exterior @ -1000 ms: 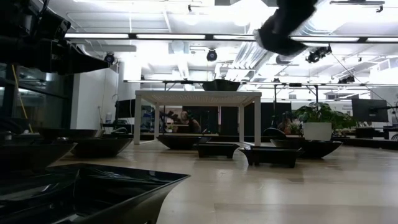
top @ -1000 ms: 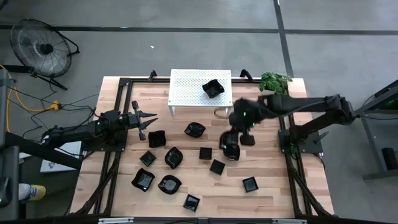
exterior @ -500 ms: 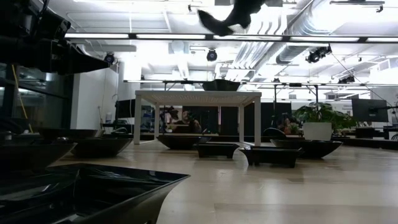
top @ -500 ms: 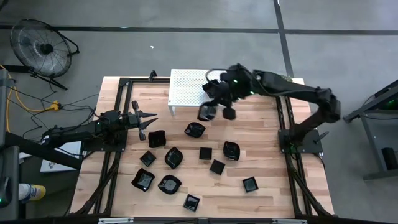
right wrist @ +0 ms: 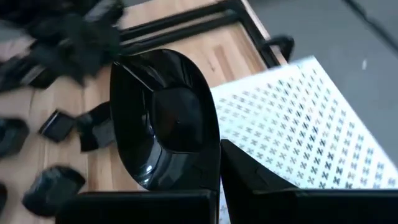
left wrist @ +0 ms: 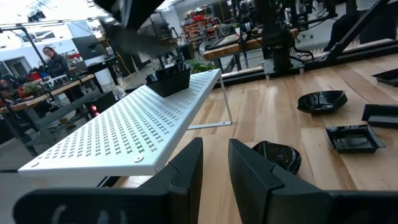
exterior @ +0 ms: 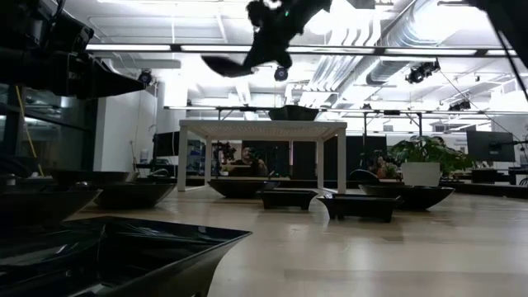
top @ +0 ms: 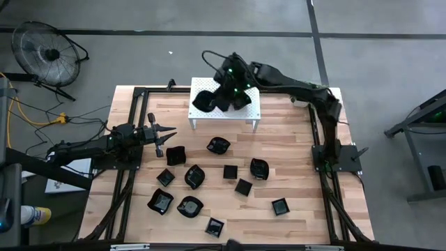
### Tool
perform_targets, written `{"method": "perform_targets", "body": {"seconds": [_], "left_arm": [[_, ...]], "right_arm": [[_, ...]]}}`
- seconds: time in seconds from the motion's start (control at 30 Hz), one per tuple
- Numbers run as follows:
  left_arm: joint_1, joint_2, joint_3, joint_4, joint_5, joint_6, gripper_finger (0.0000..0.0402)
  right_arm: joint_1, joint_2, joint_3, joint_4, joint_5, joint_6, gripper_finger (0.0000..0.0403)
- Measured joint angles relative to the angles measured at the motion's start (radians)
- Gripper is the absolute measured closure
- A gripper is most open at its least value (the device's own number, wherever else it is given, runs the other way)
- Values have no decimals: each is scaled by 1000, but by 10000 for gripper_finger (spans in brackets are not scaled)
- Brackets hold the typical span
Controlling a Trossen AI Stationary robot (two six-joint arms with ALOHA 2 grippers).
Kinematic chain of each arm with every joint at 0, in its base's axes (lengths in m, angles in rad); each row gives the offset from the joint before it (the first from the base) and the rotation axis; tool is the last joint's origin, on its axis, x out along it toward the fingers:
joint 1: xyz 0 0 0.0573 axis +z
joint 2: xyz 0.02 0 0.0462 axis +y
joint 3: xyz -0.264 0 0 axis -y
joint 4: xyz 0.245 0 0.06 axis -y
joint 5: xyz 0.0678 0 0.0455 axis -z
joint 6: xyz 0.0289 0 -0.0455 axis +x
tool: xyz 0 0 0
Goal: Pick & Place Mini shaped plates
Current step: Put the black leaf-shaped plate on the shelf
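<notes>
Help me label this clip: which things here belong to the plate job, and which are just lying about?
Job:
- right hand shut on a black plate
- plate on the white stand
- black plates on the table
- white stand

Lying about:
- floor fan
- potted plant
- left hand, waiting at the table's left

My overhead camera looks straight down on the whole table (top: 293, 174). My low camera sits at tabletop height, facing the room. Both wrist cameras sit close, and all four views share the white stand (top: 247, 111).
</notes>
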Motion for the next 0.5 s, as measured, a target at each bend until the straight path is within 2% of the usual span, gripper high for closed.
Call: {"method": "perform_targets", "body": {"seconds": [0.3,0.5], "left_arm": [[0,0,0,0,0,0,328],[0,0,0,0,0,0,328]], "right_arm": [[-145,77,11,9,-56,263,403],[-194,80,11,58,-59,366,403]]}}
